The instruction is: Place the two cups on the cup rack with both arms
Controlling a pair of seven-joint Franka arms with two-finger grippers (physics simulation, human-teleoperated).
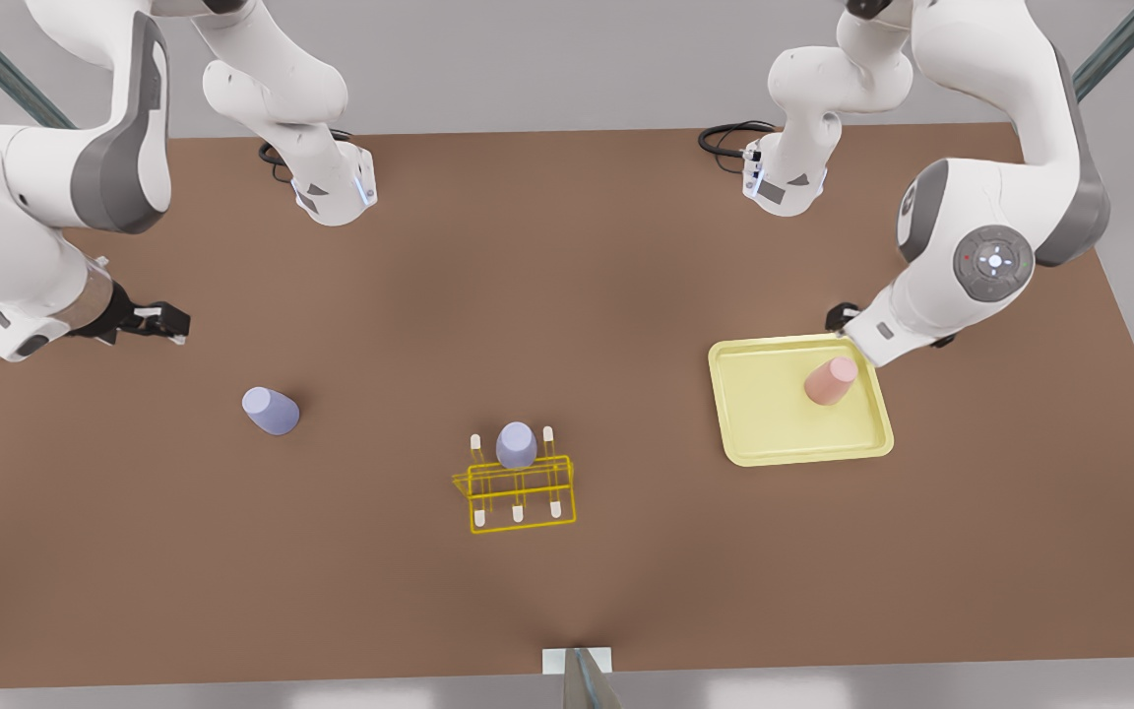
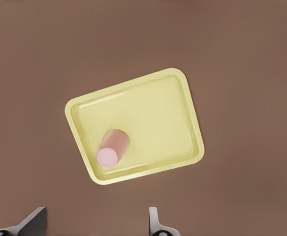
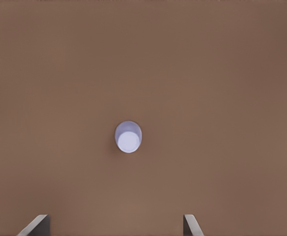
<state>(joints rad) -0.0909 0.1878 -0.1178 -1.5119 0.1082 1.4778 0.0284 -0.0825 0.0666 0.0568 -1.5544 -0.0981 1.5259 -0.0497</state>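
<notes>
A salmon-pink cup [image 1: 831, 380] stands mouth-down on the pale-yellow tray [image 1: 774, 414] at the front view's right. My left gripper [image 1: 839, 317] hovers high over the tray's far edge, mostly hidden by its own arm; in the left wrist view its fingers [image 2: 35, 221] are open with the pink cup [image 2: 112, 148] well below. One lavender cup [image 1: 271, 411] stands mouth-down on the table at the front view's left. My right gripper [image 1: 171, 323] hangs open above and behind this cup [image 3: 128, 137]. A second lavender cup [image 1: 516, 445] sits on the yellow rack [image 1: 523, 524].
The rack stands near the table's front middle, its other white-tipped pegs [image 1: 554, 508] bare. The tray [image 2: 153, 113] holds nothing else. Both arm bases [image 1: 336, 187] and their cables stand at the table's far side. A small grey-white fixture [image 1: 579, 670] sits at the front edge.
</notes>
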